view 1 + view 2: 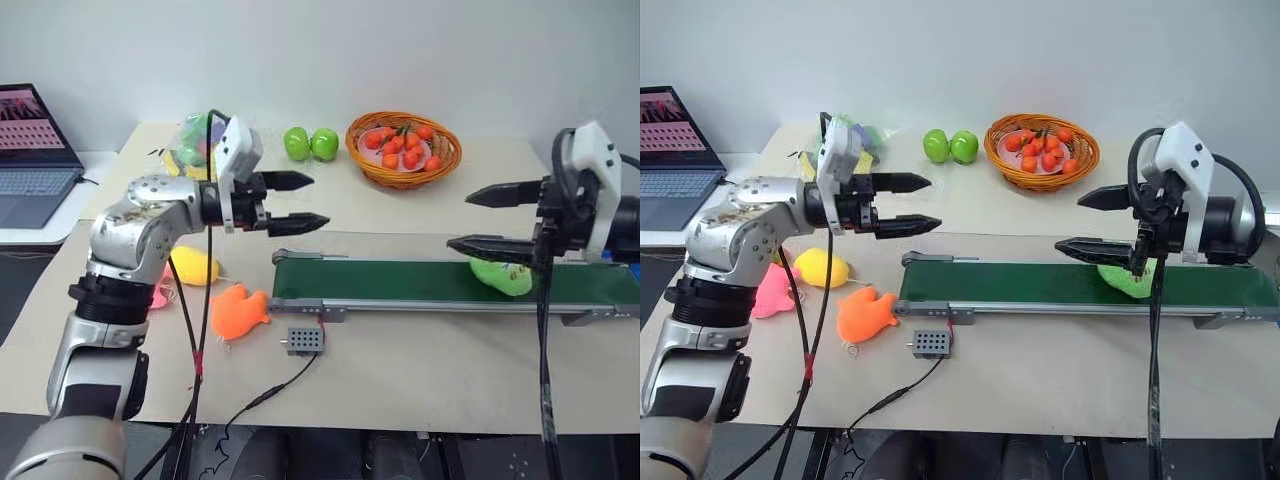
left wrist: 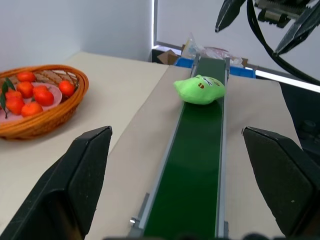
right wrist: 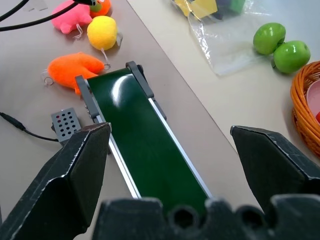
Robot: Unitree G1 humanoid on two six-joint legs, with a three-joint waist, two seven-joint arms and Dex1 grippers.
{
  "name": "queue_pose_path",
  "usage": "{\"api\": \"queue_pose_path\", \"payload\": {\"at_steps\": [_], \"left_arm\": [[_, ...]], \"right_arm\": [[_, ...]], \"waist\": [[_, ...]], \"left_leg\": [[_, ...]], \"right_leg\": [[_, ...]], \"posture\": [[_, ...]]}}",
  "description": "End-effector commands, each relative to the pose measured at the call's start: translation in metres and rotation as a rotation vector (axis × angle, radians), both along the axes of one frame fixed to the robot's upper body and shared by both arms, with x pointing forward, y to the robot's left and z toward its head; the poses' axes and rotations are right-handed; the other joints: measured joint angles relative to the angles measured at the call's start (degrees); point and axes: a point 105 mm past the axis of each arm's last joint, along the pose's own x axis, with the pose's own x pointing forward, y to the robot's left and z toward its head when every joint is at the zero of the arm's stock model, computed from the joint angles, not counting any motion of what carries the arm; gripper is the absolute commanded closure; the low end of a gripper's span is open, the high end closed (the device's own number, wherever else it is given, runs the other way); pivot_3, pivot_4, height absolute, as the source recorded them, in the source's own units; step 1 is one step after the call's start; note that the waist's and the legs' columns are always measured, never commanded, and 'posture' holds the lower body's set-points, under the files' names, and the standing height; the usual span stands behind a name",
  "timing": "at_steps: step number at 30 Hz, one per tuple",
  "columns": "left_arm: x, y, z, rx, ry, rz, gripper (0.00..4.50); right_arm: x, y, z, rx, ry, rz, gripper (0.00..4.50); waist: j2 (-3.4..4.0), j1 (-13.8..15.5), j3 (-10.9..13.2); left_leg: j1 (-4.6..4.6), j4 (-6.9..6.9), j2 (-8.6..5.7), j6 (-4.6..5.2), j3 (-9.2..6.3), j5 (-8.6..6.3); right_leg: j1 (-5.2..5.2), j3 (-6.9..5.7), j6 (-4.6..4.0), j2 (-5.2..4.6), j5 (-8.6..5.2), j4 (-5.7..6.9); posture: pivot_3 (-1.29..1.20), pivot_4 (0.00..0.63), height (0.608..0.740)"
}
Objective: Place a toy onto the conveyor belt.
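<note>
The lime-green toy (image 2: 200,90) lies on the dark green conveyor belt (image 1: 400,282) toward its right end, partly hidden behind my right gripper's lower finger in the eye views. My right gripper (image 1: 490,220) hovers open just above and in front of the toy, nothing between its fingers. Above the belt's left end my left gripper (image 1: 300,202) is also open and empty, pointing along the belt toward the toy. In the right wrist view the belt (image 3: 145,150) runs away toward its left roller.
An orange plush (image 1: 238,311), a yellow plush (image 1: 195,266) and a pink plush (image 1: 768,292) lie left of the belt. A grey control box (image 1: 304,340) with a cable sits in front. A basket of oranges (image 1: 403,148), two green apples (image 1: 310,143), a plastic bag and a laptop (image 1: 35,160) stand behind.
</note>
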Motion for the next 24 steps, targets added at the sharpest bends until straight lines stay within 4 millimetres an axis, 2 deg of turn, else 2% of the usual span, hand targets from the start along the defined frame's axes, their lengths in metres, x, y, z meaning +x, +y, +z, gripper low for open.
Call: {"api": "queue_pose_path", "payload": {"at_steps": [1, 7, 13, 18, 24], "left_arm": [[-0.0044, -0.0021, 0.0232, -0.034, -0.079, -0.008, 0.06], [-0.0057, -0.0105, 0.0259, -0.032, -0.096, -0.017, 0.06], [-0.0001, -0.0043, 0.0232, -0.003, -0.103, 0.015, 0.06], [-0.0007, -0.0093, 0.0300, -0.009, -0.112, 0.000, 0.06], [0.0017, -0.0078, 0.0289, -0.001, -0.112, 0.006, 0.06]], "right_arm": [[0.0006, 0.0043, 0.0088, 0.010, -0.040, 0.009, 0.00], [0.0039, 0.0058, 0.0056, 0.005, -0.044, 0.007, 0.00], [0.0034, 0.0042, 0.0059, -0.011, -0.045, 0.005, 0.00], [0.0036, 0.0038, 0.0065, -0.013, -0.048, 0.001, 0.00], [0.0049, 0.0018, 0.0092, -0.012, -0.061, -0.012, 0.00]], "waist": [[0.00, 0.0, 0.0], [0.00, 0.1, 0.0], [0.00, 0.1, 0.0], [0.00, 0.1, 0.0], [0.00, 0.1, 0.0]], "left_leg": [[-0.01, 0.00, 0.00, 0.00, 0.00, 0.00], [-0.01, 0.03, 0.00, 0.00, 0.00, 0.00], [-0.03, 0.03, -0.01, 0.00, -0.01, 0.00], [-0.03, 0.04, 0.00, 0.00, -0.01, 0.00], [-0.04, 0.03, -0.01, 0.00, -0.01, 0.00]], "right_leg": [[0.00, 0.00, 0.00, 0.00, 0.00, 0.00], [0.01, 0.00, 0.00, 0.00, 0.00, 0.01], [0.00, 0.00, 0.00, 0.00, 0.00, 0.00], [0.00, 0.00, 0.00, 0.00, 0.00, 0.01], [0.00, 0.00, 0.00, 0.00, 0.00, -0.01]], "posture": [[0.00, 0.150, 0.738], [0.00, 0.150, 0.738], [0.00, 0.150, 0.738], [0.00, 0.150, 0.738], [0.00, 0.150, 0.738]]}}
